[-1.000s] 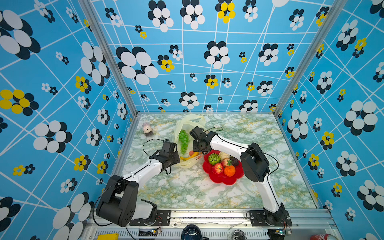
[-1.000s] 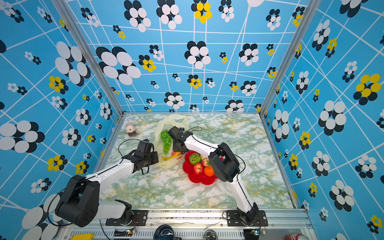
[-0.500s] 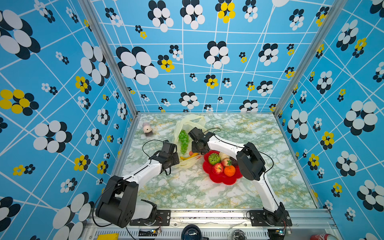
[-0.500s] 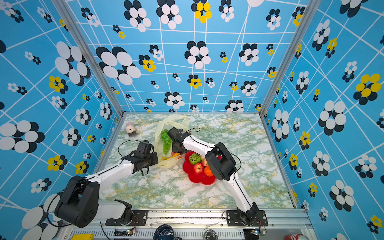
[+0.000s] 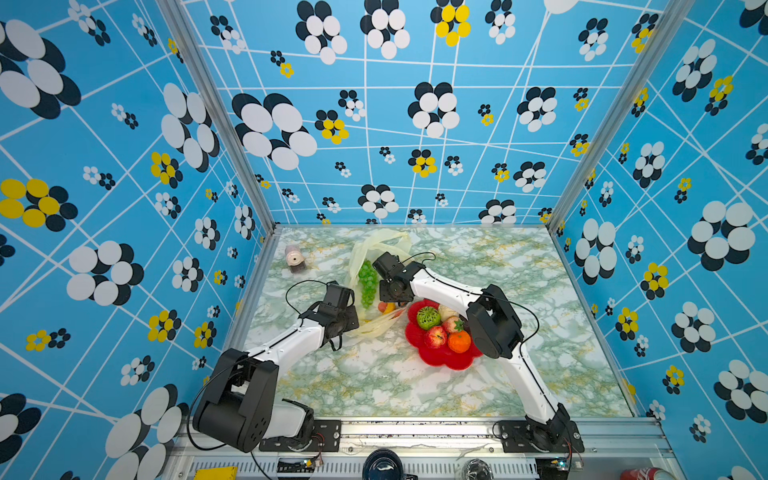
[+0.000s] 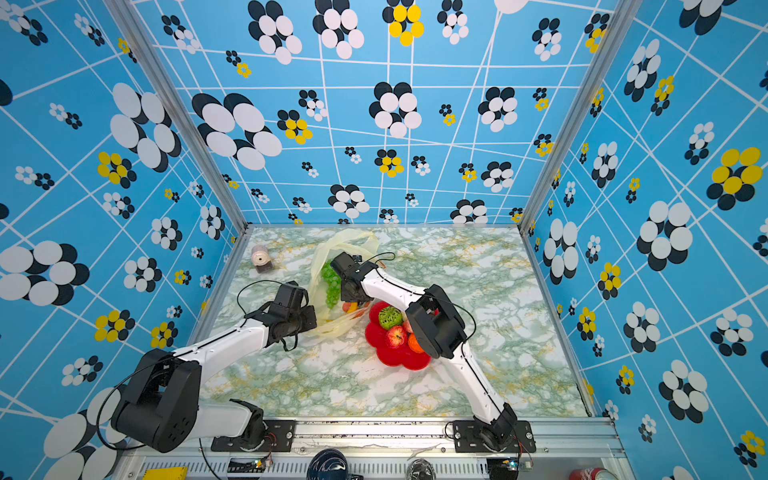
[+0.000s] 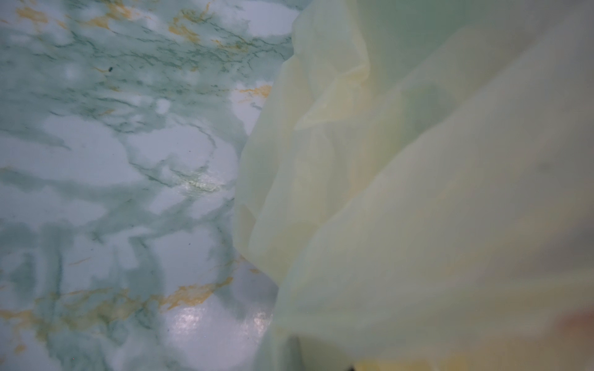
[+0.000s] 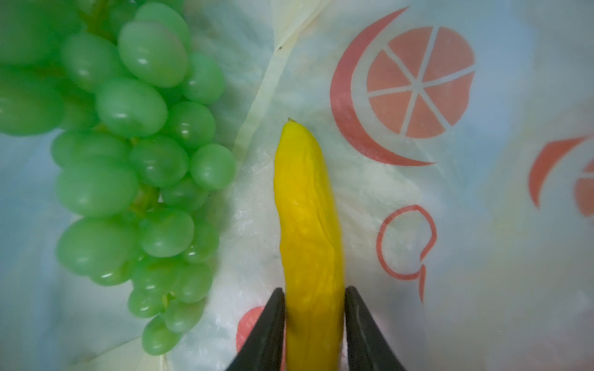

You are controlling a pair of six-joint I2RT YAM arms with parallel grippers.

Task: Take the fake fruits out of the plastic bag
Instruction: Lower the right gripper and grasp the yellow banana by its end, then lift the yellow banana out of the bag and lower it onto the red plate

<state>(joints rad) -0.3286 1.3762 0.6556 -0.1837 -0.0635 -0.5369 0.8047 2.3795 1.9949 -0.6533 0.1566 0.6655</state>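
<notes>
On the printed film of the crinkly pale-yellow plastic bag (image 8: 482, 231), black fingers (image 8: 266, 327) of the right gripper (image 8: 314, 290) press both sides of a yellow plastic banana (image 8: 305, 208) beside a green plastic grape bunch (image 8: 135, 154), while the left gripper (image 5: 352, 320), closed tight, sits at the bag's edge, and any film pinched with the banana could drag the bag up.

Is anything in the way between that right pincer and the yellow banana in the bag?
Nothing visible. In the right wrist view the right pincer has a finger on each side of the banana, which lies bare on the plastic bag. The grape bunch lies beside it, clear of the fingers.
</notes>
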